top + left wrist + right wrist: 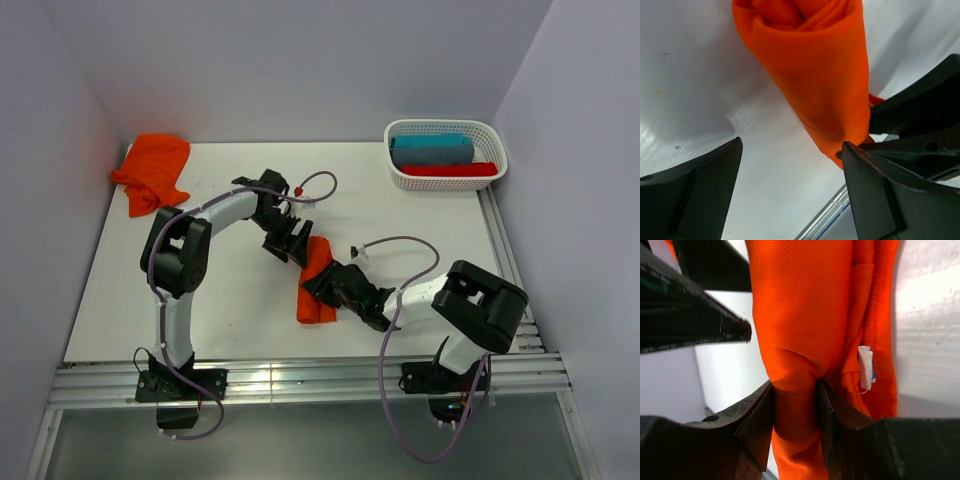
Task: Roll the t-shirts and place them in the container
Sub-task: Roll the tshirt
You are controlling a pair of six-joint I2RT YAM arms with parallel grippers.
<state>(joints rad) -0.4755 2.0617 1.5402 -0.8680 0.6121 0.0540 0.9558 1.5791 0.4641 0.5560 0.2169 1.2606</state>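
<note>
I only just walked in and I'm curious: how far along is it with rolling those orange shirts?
One is nearly done, by the look of it: the partly rolled t-shirt lies mid-table as an orange bundle. In hand: the right jaws pinch that bundle, while the left jaws stand open at its far end, gripping nothing. Also left to do: the crumpled t-shirt in the far left corner is not yet rolled.

The white counter [420, 215] carries a partly rolled orange t-shirt [318, 262] near its middle, a crumpled orange t-shirt [152, 170] at the far left corner, and a white basket [440, 183] at the far right.
</note>
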